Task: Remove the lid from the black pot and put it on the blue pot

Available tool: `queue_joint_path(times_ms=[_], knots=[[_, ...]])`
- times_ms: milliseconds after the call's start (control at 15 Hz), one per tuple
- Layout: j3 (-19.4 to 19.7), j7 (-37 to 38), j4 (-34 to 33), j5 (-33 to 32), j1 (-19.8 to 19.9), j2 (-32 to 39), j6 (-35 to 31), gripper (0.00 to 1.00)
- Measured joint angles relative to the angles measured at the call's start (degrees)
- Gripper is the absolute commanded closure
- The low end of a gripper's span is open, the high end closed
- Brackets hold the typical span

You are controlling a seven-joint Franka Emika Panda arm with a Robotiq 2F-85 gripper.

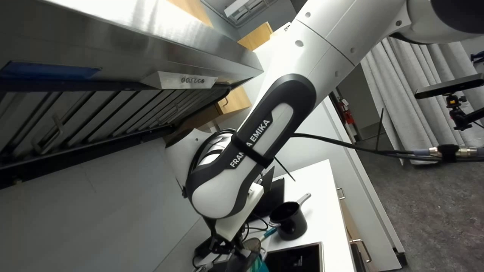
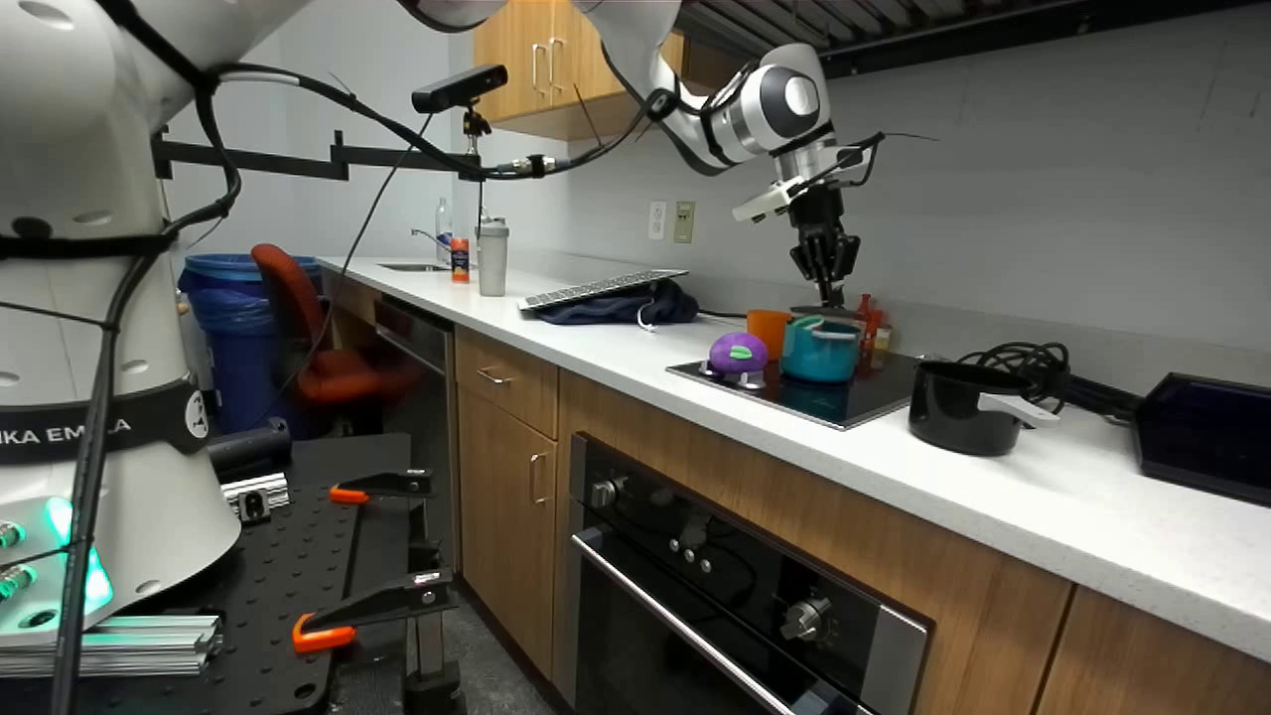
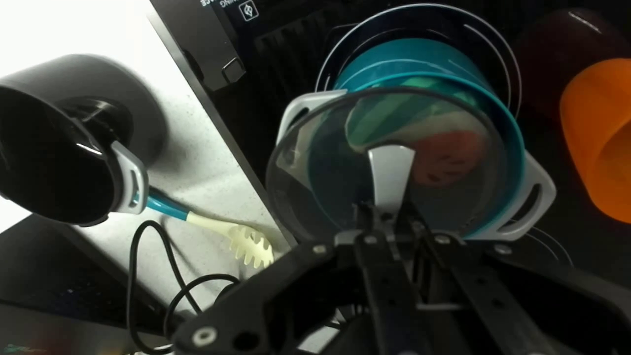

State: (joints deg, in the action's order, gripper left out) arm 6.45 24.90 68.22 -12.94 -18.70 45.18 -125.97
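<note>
In the wrist view my gripper [image 3: 388, 215] pinches the handle [image 3: 392, 172] of the lid [image 3: 340, 190], which juts left past the blue pot [image 3: 418, 53], so I'd likely shift right.

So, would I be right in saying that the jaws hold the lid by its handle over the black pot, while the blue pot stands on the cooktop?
Not quite: the wrist view shows the jaws holding the lid by its handle over the blue pot, not the black pot. The blue pot does stand on the cooktop.
</note>
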Motion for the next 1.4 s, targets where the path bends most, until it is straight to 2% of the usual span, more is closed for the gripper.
queue_joint_path(times_ms=[733,1333,1400], knots=[[-0.04,-1.11,-5.87,0.00,0.00,3.60,2.57,0.96],[-0.95,-1.12,-7.08,0.00,-0.01,5.33,3.83,0.96],[-0.95,-1.12,-7.09,0.00,-0.01,5.38,4.08,0.61]])
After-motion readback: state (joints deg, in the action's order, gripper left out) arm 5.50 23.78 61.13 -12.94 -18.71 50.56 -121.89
